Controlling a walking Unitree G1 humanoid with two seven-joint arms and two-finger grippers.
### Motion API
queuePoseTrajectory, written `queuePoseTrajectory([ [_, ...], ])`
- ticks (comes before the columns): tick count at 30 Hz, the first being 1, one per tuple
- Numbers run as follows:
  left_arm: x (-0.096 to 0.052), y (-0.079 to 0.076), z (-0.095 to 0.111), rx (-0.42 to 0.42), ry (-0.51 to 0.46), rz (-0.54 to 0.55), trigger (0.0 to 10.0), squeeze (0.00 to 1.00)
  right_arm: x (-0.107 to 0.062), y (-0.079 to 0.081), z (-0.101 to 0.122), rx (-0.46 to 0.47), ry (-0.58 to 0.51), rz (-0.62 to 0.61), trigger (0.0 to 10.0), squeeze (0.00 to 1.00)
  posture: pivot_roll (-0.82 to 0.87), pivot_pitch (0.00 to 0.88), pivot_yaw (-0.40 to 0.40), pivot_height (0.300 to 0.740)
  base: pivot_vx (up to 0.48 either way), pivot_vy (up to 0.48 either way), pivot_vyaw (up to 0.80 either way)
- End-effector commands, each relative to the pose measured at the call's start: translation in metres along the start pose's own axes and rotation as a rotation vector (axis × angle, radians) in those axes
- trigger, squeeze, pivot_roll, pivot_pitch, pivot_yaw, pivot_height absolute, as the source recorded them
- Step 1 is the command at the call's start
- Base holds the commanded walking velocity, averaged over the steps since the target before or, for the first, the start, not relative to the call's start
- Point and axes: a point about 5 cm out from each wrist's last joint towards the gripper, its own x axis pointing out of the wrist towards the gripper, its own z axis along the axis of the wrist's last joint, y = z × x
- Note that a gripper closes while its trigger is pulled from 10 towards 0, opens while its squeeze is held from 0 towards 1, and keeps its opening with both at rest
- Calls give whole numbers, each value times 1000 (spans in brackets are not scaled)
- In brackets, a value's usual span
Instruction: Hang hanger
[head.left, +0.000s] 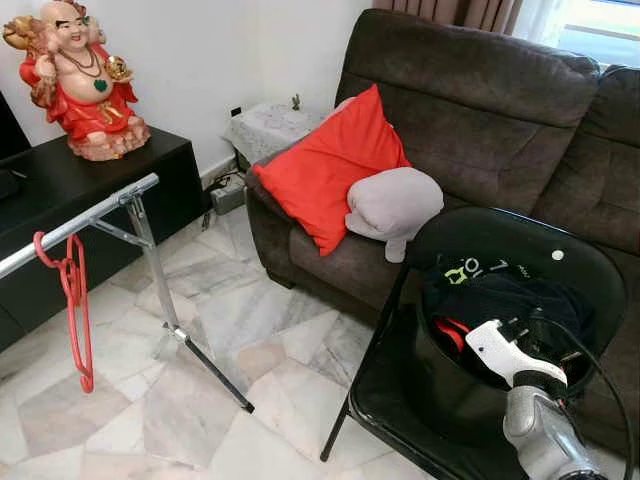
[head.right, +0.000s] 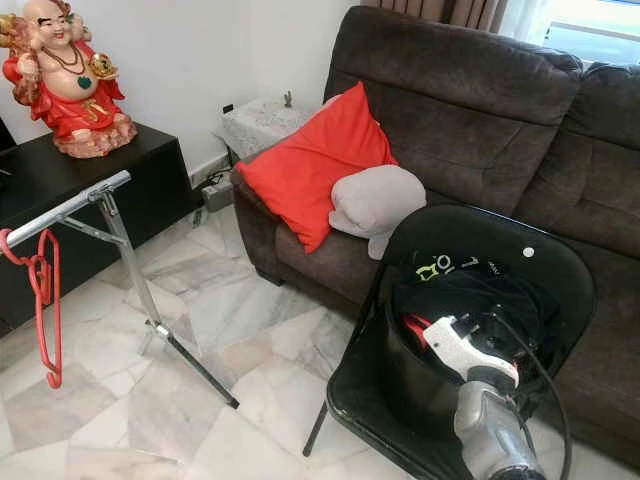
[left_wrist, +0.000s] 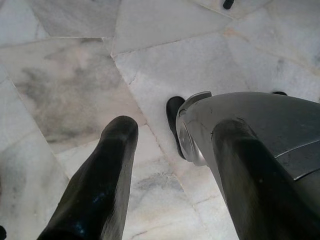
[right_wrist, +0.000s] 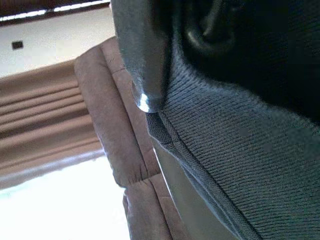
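Right gripper (head.left: 470, 345), fingers buried so you cannot tell their state, probes the bucket (head.left: 440, 390) where a red hanger (head.left: 450, 332) apparently lies, rail (head.left: 75, 225) at nine o'clock.

Polished marble floor (head.left: 260, 330); shiny metal rail (head.left: 80, 222); glossy red plastic hanger (head.left: 75, 300); glossy black chair (head.left: 520, 250); matt brown fabric sofa (head.left: 470, 110); ribbed knit cloth (right_wrist: 235, 150)
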Motion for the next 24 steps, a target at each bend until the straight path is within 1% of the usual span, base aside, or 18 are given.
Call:
queuePoseTrajectory([
  [1,-3,-8,-14,2,61,-27,10000,0,2,-4,0,81,37,-17,0,0,87,33,-24,740,0,0,0],
  [2,-3,-8,-14,2,61,-27,10000,0,3,-4,-1,113,49,-17,0,0,85,34,-23,740,0,0,0],
  [3,-2,-9,-14,3,61,-28,10000,0,3,-6,-2,188,71,-24,0,0,85,34,-23,740,0,0,0],
  [4,-2,-9,-14,3,61,-28,10000,0,3,-6,-2,188,71,-24,0,0,85,34,-23,740,0,0,0],
  [6,-2,-9,-13,4,61,-29,10000,0,5,-11,-1,270,87,-44,0,0,85,34,-23,740,0,0,0],
  [10,-2,-10,-12,6,62,-30,10000,0,16,-40,7,512,93,-166,0,0,79,40,-17,740,0,0,0],
  [11,-2,-10,-13,7,62,-30,10000,0,18,-43,7,549,101,-180,0,0,79,40,-17,740,0,0,0],
  [12,-2,-10,-13,8,62,-30,10000,0,20,-49,6,625,128,-200,0,0,80,41,-17,740,0,0,0],
  [13,-2,-10,-13,8,62,-30,10000,0,21,-50,6,637,133,-202,0,0,80,41,-17,740,0,0,0],
  [14,-2,-9,-13,7,62,-29,10000,0,23,-53,5,693,160,-202,0,0,77,41,-15,740,0,0,0],
  [15,-2,-9,-13,9,62,-29,10000,0,27,-58,2,796,211,-206,3098,0,77,41,-15,740,0,0,0],
  [16,-2,-9,-13,9,62,-29,10000,0,27,-58,2,796,211,-206,3098,0,77,41,-15,740,0,0,0],
  [17,-2,-9,-13,9,61,-29,10000,0,29,-65,-1,854,238,-226,10000,0,76,42,-14,740,0,0,0],
  [20,-2,-8,-12,9,59,-29,10000,0,32,-75,-4,873,249,-267,10000,0,76,42,-14,740,0,0,0],
  [21,-2,-8,-11,8,56,-29,10000,0,33,-87,-7,883,257,-318,10000,0,76,42,-14,740,0,0,0],
  [22,-2,-8,-11,8,56,-29,10000,0,33,-87,-7,883,257,-318,10000,0,76,42,-14,740,0,0,0],
  [23,-1,-8,-10,8,53,-30,10000,0,34,-94,-9,894,261,-351,10000,0,73,46,-10,740,0,0,0],
  [24,-1,-9,-9,8,51,-30,10000,0,37,-113,-8,900,227,-427,10000,0,73,46,-10,740,0,0,0],
])
